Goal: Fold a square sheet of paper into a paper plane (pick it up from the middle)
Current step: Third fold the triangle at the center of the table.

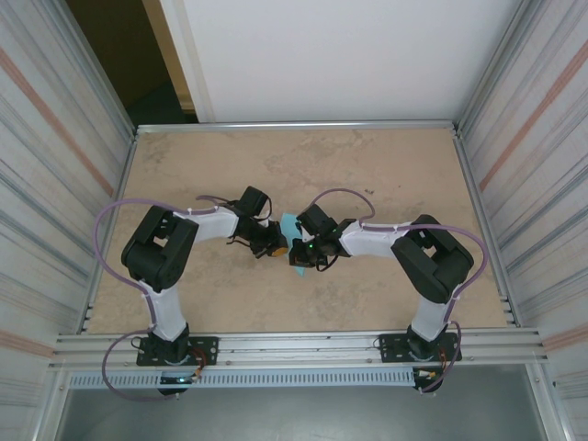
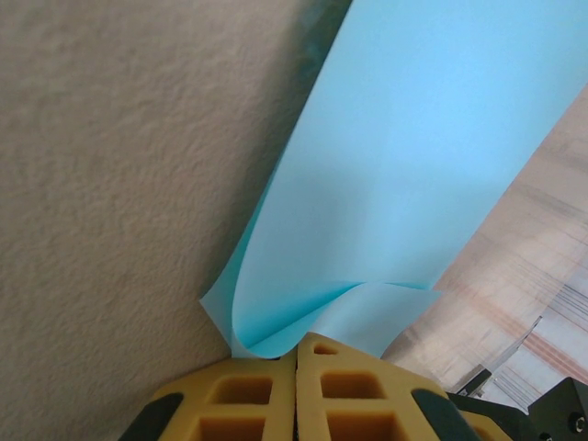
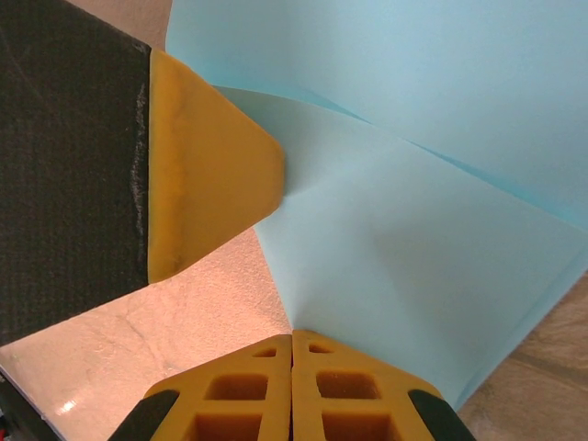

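Pale striped walls are flanking the tan table, and the square sheet of paper is standing up over the middle of the table, between the two arms. On the table's left half, the left fingers are pressing fully together and pinching a curled edge of the light-blue sheet, which is bowing up and away from them. On the table's right half, the right fingers are likewise clamping shut on a lower corner, where creases are fanning out. Seen from the right wrist, one of the left fingers is pressing against the sheet's side above the table. Whether the sheet is touching the table I cannot tell.
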{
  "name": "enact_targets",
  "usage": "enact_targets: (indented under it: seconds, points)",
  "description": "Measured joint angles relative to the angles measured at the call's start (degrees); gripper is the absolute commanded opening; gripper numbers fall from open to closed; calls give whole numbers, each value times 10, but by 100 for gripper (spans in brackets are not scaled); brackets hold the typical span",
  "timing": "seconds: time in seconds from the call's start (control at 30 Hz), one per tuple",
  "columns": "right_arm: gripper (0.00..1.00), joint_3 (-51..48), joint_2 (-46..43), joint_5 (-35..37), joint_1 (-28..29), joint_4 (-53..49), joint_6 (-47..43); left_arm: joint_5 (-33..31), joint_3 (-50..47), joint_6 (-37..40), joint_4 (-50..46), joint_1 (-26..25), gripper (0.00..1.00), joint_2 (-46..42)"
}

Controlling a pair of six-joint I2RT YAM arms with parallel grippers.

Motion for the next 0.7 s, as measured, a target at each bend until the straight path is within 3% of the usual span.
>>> enact_targets:
  seconds: [0.7]
  points:
    - [7,0,6,-6,0,-6,-2,4,3,9,-5,2,8,3]
